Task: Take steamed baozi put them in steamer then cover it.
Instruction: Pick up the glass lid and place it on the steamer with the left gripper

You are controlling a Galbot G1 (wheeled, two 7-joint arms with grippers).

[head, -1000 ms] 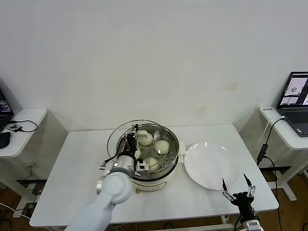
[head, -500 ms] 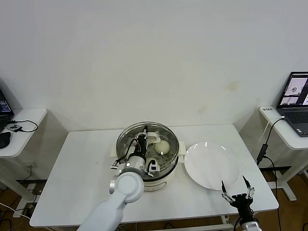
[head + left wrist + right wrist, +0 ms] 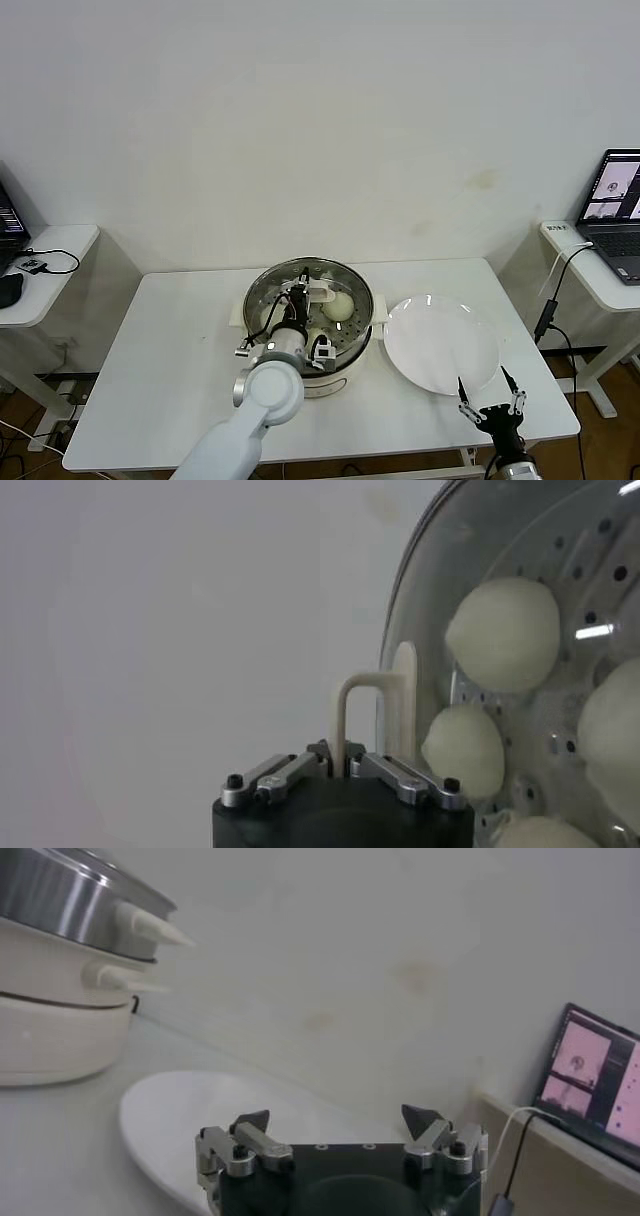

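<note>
— What's changed on your side?

— I've carried the cover (image 3: 308, 290) across from the steamer's left edge; it now sits square over the steamer (image 3: 330, 372) at the middle of the tabletop (image 3: 170, 350). My left tool (image 3: 303, 287) is pinching its cream handle (image 3: 372, 715).

— And the baozi (image 3: 503, 632)?

— Inside on the tray, under the glass. I judge only the release remains. My right tool (image 3: 491, 392) hangs spread near the plate (image 3: 440, 345).
</note>
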